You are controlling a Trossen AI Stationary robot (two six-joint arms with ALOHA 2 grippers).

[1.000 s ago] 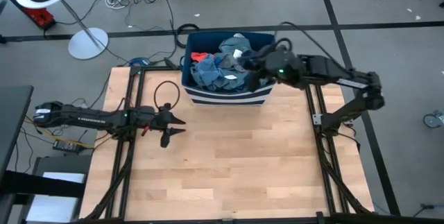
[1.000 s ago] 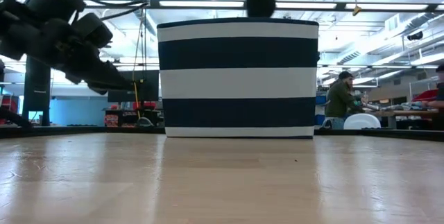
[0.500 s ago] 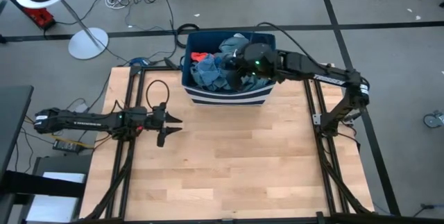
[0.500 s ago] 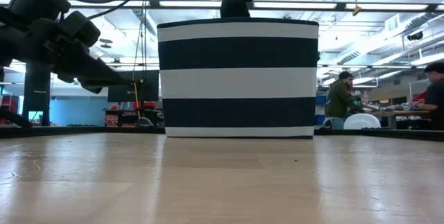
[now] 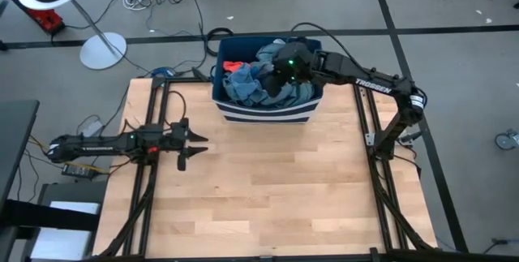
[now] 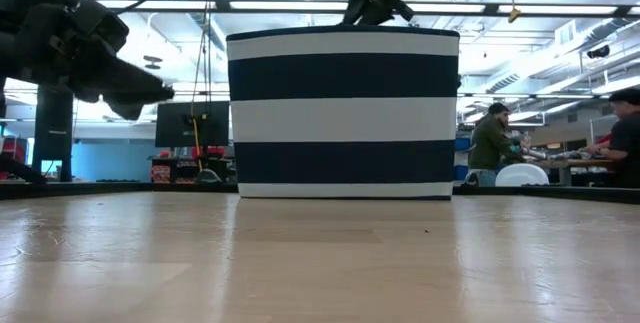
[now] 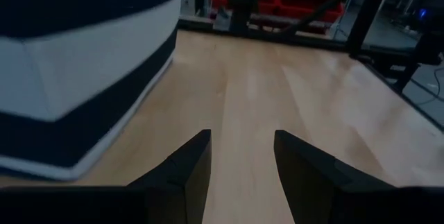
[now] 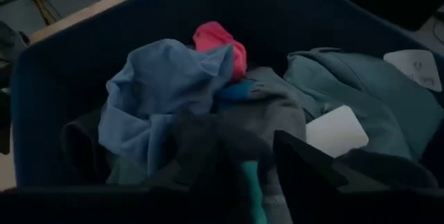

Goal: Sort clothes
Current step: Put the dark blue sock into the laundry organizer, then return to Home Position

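Two pincers: the left pincer (image 7: pixel 239 158), nearest, hangs spread and empty over the bare counter (image 5: pixel 268 189); it has drifted back from the bin (image 5: pixel 265 109). Farther off, the right pincer (image 8: pixel 243 158), fingers parted around nothing, has swung in above the clothes (image 5: pixel 259 79) heaped in the bin. They look light, limp and tangled; pinching a raised blue fold seems best.

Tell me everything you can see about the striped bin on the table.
The bin is a rectangular fabric box, navy with wide white stripes, its inside navy. It stands upright at the table's far edge, open-topped and heaped with clothes. The right gripper reaches down into it; the left gripper hovers apart, open.
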